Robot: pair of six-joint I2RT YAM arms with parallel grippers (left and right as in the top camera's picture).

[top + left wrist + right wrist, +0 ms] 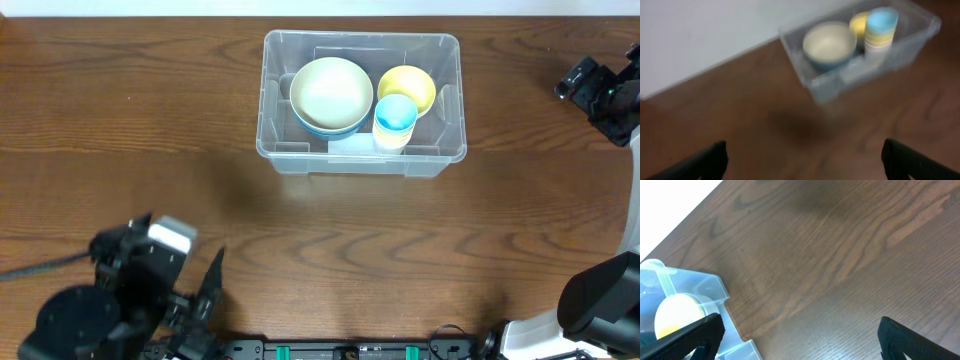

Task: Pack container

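The container (275,125), a large clear plastic bin, stands at the back middle of the wooden table. Inside it sit a cream bowl with a blue outside (331,92), a yellow bowl (407,86) and a stack of cups with a blue one on top (394,118). My left gripper (178,258) is far away at the front left, open and empty. In the left wrist view the container (840,82) lies well ahead of that gripper (802,160). My right gripper (585,85) hovers right of the container, open, with nothing between its fingers (797,337).
Bare brown table (400,260) spreads between the container and the front edge. A pale wall (700,35) runs behind the table. The right wrist view shows the container's corner (710,287) and the yellow bowl (675,312) at lower left.
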